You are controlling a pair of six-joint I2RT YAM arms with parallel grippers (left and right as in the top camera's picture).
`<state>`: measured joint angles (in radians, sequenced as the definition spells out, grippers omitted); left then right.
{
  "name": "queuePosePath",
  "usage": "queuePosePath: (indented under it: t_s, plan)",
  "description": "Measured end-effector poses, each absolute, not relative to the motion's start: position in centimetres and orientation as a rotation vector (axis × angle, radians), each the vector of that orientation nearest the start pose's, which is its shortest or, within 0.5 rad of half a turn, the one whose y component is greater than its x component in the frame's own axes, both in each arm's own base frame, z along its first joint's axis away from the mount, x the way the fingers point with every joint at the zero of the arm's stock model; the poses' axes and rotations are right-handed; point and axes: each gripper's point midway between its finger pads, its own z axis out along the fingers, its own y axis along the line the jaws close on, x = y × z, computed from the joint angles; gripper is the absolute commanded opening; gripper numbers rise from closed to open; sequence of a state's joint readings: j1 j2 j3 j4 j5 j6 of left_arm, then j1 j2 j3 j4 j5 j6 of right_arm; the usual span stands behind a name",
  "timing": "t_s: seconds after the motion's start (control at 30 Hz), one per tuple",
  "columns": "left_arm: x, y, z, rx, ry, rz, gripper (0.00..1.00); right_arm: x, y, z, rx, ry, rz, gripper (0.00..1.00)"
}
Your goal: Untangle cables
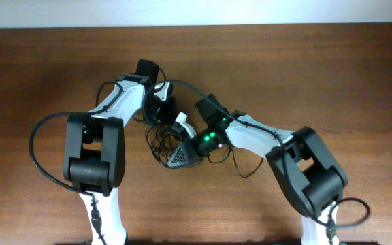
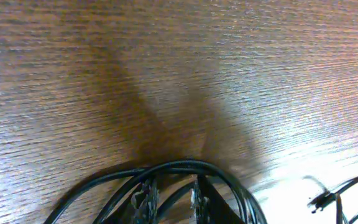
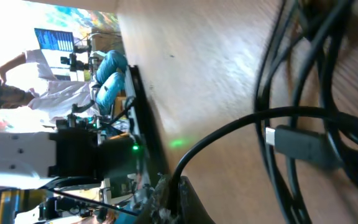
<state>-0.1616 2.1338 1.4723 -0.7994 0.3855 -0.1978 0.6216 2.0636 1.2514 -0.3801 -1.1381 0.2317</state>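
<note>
Broad brown wood-grain table (image 1: 318, 75) lying beneath a loose tangle of thin black cords (image 1: 160, 141) near its middle. Left of the tangle, a white-and-black left robot arm (image 1: 124, 99), bent round so that its wrist comes in over the tangle's far edge. Right of the tangle, a white-and-black right robot arm (image 1: 257, 136) with green lights glowing at its wrist, reaching in over the tangle's near right side. The tangle itself spread in overlapping loops between the two wrists, with single strands trailing away to the right under the right arm. Left gripper (image 2: 171, 204) right at the tangle, fingertips (image 2: 145, 200) held apart, a bunch of cords arching across the tips and one strand lying in the gap. Right gripper (image 3: 169, 196) also at the tangle, one black cord curving out from between its fingers; too little of them visible to tell whether clamped or loose. Beside that cord, a dark grey plug with a pale tip (image 3: 302, 144) resting among the strands. Off the tangle's edge in the left wrist view, a small blurred black plug end (image 2: 321, 200).
</note>
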Motion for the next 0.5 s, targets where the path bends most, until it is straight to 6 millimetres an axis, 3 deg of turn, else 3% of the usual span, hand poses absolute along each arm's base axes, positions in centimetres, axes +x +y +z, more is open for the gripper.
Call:
queuePosePath:
  t_s: [0.2, 0.3, 0.4, 0.5]
  plan:
    - [40.1, -13.0, 0.1, -0.021, 3.044, -0.604, 0.21, 25.0, 36.4, 16.2, -0.957, 2.365, 1.683, 0.04]
    - [40.1, -13.0, 0.1, -0.021, 3.044, -0.601, 0.21, 25.3, 35.8, 19.7, -0.963, 2.278, 1.577, 0.04]
    - [40.1, -13.0, 0.1, -0.021, 3.044, -0.602, 0.21, 25.3, 35.3, 23.0, -0.974, 2.175, 1.516, 0.04]
    - [40.1, -13.0, 0.1, -0.021, 3.043, -0.601, 0.21, 24.4, 34.7, 27.7, -1.009, 2.006, 1.490, 0.04]
